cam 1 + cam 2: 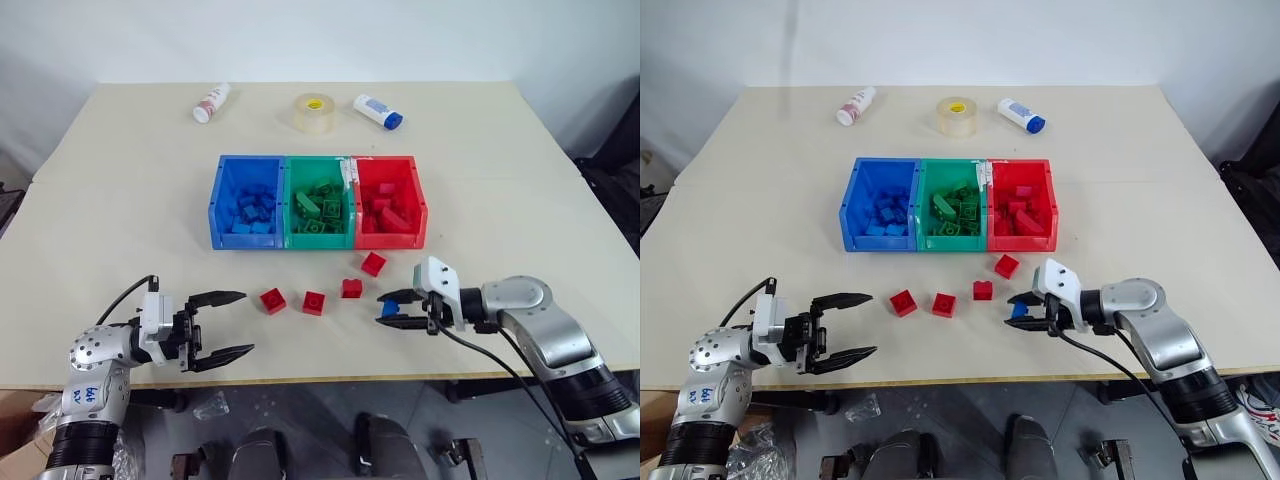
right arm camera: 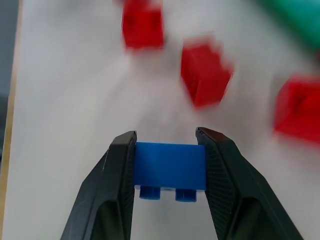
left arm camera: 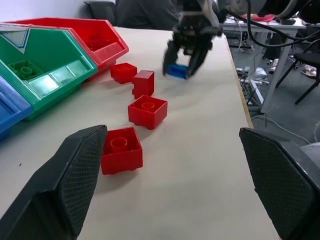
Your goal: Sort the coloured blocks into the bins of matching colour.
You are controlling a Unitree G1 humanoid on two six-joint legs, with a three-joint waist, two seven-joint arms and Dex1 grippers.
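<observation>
My right gripper (image 1: 383, 309) is shut on a small blue block (image 1: 392, 309) low over the table's front right part. In the right wrist view the blue block (image 2: 170, 167) sits squarely between both black fingers. Several red blocks lie loose on the table in front of the bins, among them one (image 1: 272, 300) nearest my left gripper and one (image 1: 373, 264) just before the red bin. My left gripper (image 1: 245, 322) hovers open near the front left, left of those blocks, holding nothing. The blue bin (image 1: 218, 200), green bin (image 1: 318, 240) and red bin (image 1: 420, 205) stand side by side mid-table with blocks inside.
Two white bottles (image 1: 211, 102) (image 1: 378, 111) and a tape roll (image 1: 313, 112) lie at the far side of the table. The table's front edge (image 1: 330, 378) runs just below both grippers.
</observation>
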